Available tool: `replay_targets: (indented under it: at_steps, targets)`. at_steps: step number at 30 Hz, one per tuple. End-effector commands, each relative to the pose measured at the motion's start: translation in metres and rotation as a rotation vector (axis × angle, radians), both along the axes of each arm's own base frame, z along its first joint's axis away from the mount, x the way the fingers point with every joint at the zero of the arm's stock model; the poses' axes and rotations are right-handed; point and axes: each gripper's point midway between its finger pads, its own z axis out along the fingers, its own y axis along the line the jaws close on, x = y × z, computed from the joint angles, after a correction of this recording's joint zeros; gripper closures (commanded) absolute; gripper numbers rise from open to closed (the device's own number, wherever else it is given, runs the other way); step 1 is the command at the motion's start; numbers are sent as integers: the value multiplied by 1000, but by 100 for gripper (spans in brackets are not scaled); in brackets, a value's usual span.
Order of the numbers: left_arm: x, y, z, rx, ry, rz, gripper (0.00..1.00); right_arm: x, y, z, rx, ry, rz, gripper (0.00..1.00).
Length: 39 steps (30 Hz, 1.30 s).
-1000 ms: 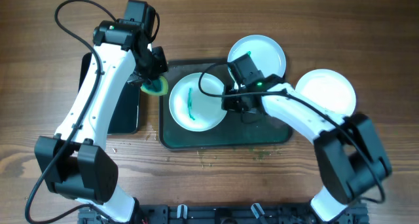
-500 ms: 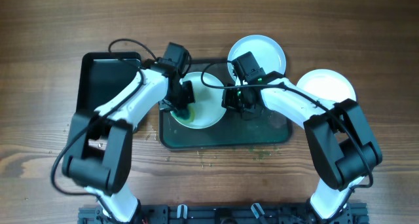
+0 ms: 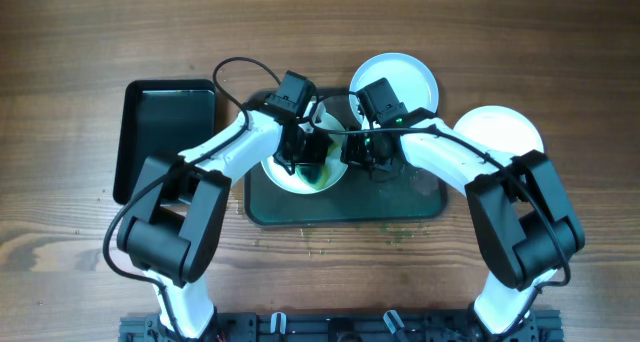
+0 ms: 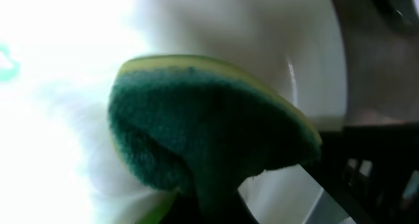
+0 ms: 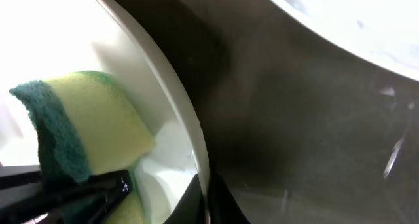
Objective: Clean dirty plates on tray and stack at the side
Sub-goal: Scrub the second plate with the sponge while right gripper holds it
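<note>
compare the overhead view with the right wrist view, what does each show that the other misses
Only overhead: the small black tray and the far-right plate. Only right wrist: the right gripper pinching the rim of the plate under the sponge. Both: the sponge, that plate, the big tray.

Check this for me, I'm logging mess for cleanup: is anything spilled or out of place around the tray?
Yes. Small green crumbs are scattered over the wooden table along the front edge of the tray. They may be bits shed by the sponge, though that cannot be confirmed.
</note>
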Motion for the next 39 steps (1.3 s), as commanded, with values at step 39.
replay_targets:
  at_steps: [39]
  targets:
    - [18,54,36,97,43,121,96,-7,17,2,63,-10,126,96]
